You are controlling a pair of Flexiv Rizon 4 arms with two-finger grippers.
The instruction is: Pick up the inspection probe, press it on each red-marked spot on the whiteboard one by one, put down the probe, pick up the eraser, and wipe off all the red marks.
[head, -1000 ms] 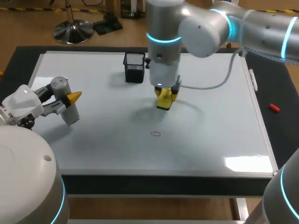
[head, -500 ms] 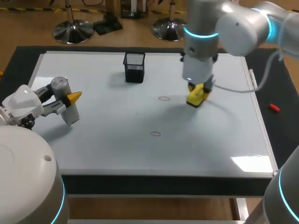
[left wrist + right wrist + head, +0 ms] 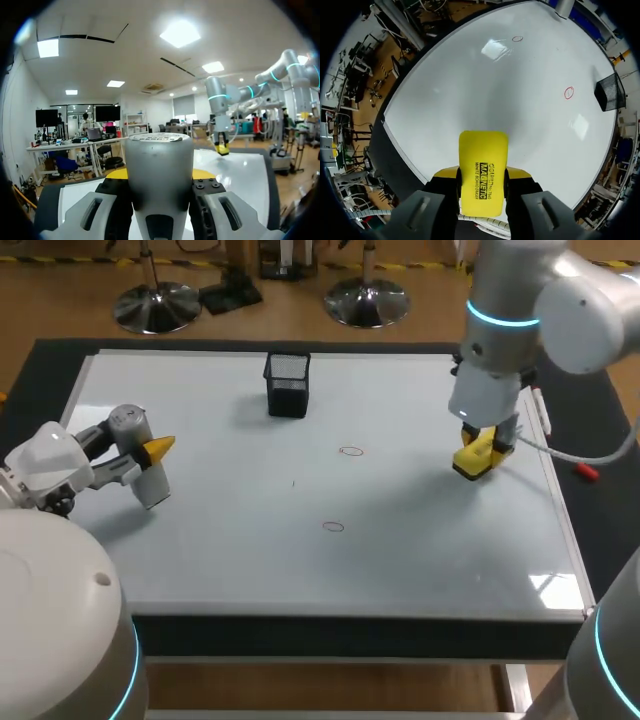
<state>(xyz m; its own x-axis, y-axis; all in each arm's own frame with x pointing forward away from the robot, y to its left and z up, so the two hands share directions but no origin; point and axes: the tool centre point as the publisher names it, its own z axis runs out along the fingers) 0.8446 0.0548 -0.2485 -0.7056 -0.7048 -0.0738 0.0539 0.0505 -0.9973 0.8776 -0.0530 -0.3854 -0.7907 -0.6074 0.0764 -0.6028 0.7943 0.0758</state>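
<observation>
My left gripper (image 3: 152, 452) hovers over the whiteboard's (image 3: 420, 560) left side, shut on the grey cylindrical probe (image 3: 133, 430). In the left wrist view the probe (image 3: 159, 160) stands upright between the fingers. Near the board's right edge, my right gripper (image 3: 480, 452) is shut on the yellow eraser (image 3: 470, 463). The right wrist view has the eraser (image 3: 482, 170) clamped between both fingers, low over the board. Two small red rings remain, one mid-board (image 3: 351, 451) (image 3: 569, 93) and one nearer the front (image 3: 333, 527) (image 3: 517, 38).
A black mesh basket (image 3: 288, 383) (image 3: 610, 92) stands at the back of the board. A marker (image 3: 541, 410) lies along the board's right edge, and a small red object (image 3: 587, 472) lies on the dark table beyond it.
My right arm has carried the eraser from the board's middle to its right side, uncovering the mid-board red ring. The left arm and probe have stayed where they were.
</observation>
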